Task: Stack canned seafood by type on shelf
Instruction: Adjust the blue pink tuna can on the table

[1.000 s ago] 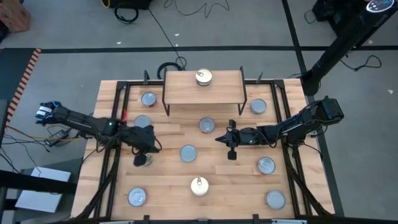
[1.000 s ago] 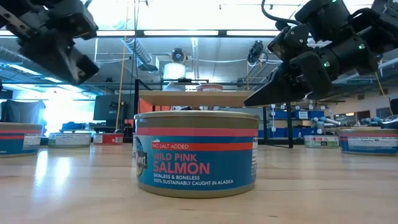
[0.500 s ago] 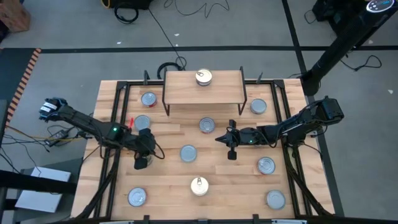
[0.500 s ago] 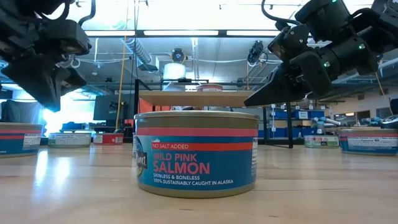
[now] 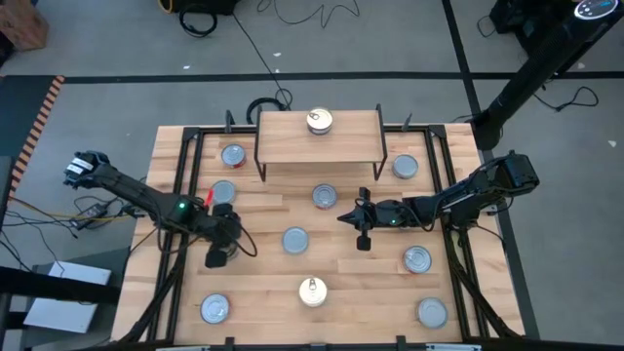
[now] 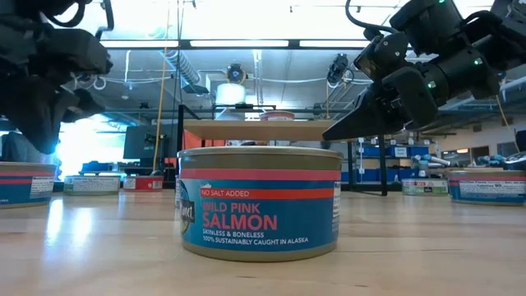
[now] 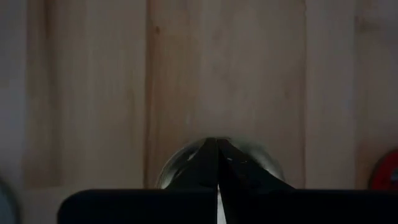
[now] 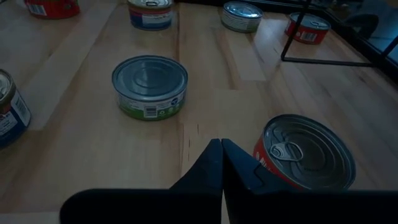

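We list: left gripper (image 5: 216,257) clenched empty over a silver-topped round tin (image 7: 217,163); right gripper (image 5: 363,237) clenched empty mid-table.

We read label on salmon can (image 6: 260,203), centre of low view: "NO SALT ADDED", "WILD PINK SALMON", "SKINLESS & BONELESS", "100% SUSTAINABLY CAUGHT IN ALASKA". Print on other cans too small for us to read.
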Controlling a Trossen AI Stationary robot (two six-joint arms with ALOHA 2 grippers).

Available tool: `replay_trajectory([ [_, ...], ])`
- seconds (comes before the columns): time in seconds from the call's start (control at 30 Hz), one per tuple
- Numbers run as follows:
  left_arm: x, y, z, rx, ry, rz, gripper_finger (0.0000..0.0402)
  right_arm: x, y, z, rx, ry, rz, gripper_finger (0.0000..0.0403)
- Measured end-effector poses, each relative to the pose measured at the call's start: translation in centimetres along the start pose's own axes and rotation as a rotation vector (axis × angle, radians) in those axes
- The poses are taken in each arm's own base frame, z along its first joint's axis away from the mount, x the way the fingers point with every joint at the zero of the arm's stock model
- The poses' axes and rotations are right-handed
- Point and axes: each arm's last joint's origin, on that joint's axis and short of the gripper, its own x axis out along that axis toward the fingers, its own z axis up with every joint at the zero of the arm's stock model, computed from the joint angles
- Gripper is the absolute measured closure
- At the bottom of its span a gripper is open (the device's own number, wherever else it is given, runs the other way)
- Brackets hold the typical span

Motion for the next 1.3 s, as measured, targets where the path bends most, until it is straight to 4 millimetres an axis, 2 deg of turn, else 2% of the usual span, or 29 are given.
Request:
replay_trajectory([
  [0.23, -0.1, 0.3, -0.8, -0.037, 0.105, 0.049, 0.0398, 0.0, 0.0, 0.0, 0.000, 0.000, 0.000, 0.0395],
  [0.6, 1.7, 0.2, -0.4, -0.034, 0.187, 0.109, 0.0398, 0.0, 0.0, 0.0, 0.000, 0.004, 0.000, 0.0395],
  [0.83, 2.1, -0.2, 0.7, -0.020, 0.065, 0.088, 0.0398, 0.0, 0.0, -0.1, 0.000, 0.005, 0.000, 0.0395],
  [1.03, 2.2, -0.3, 1.0, -0.012, 0.034, 0.090, 0.0398, 0.0, 0.0, 0.0, 0.001, 0.005, 0.000, 0.0394],
  [1.3, 1.1, -0.9, 2.2, -0.020, 0.016, 0.006, 0.0398, 0.0, 0.0, -0.1, 0.001, 0.007, 0.000, 0.0394],
])
